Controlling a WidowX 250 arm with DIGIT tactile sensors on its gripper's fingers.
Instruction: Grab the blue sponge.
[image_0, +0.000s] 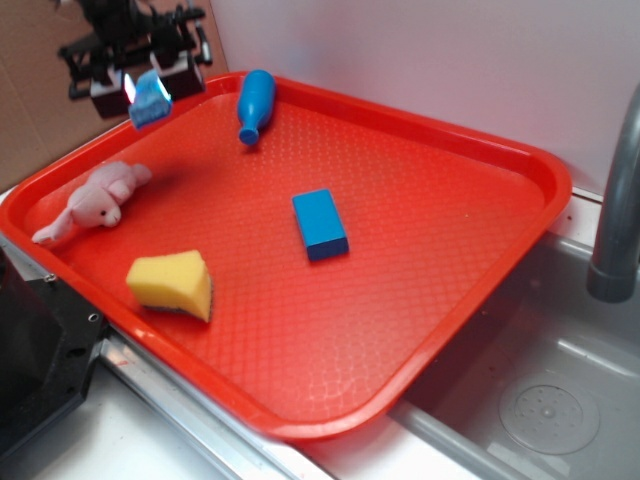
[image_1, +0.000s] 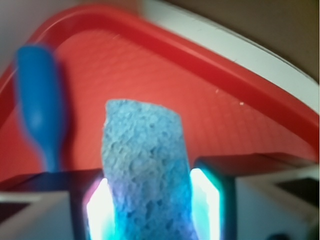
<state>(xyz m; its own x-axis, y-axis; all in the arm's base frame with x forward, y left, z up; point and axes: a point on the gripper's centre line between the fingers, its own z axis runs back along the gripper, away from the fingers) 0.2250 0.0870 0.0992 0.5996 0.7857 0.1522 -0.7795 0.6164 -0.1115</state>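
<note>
The blue sponge (image_0: 152, 101) is light blue and porous, held between my fingers above the far left corner of the red tray (image_0: 440, 140). In the wrist view the sponge (image_1: 145, 165) fills the middle, squeezed between the two glowing pads (image_1: 207, 200). My gripper (image_0: 145, 85) is shut on the sponge and lifted clear of the tray floor. The gripper also shows in the wrist view (image_1: 150, 210).
A blue bottle-shaped toy (image_0: 254, 103) lies near the tray's back rim, close to my gripper; it also shows in the wrist view (image_1: 40, 100). A darker smooth blue block (image_0: 320, 224) lies mid-tray. A yellow sponge (image_0: 172, 283) and a pink plush toy (image_0: 92, 202) lie at the left. A sink and faucet (image_0: 615, 200) are at the right.
</note>
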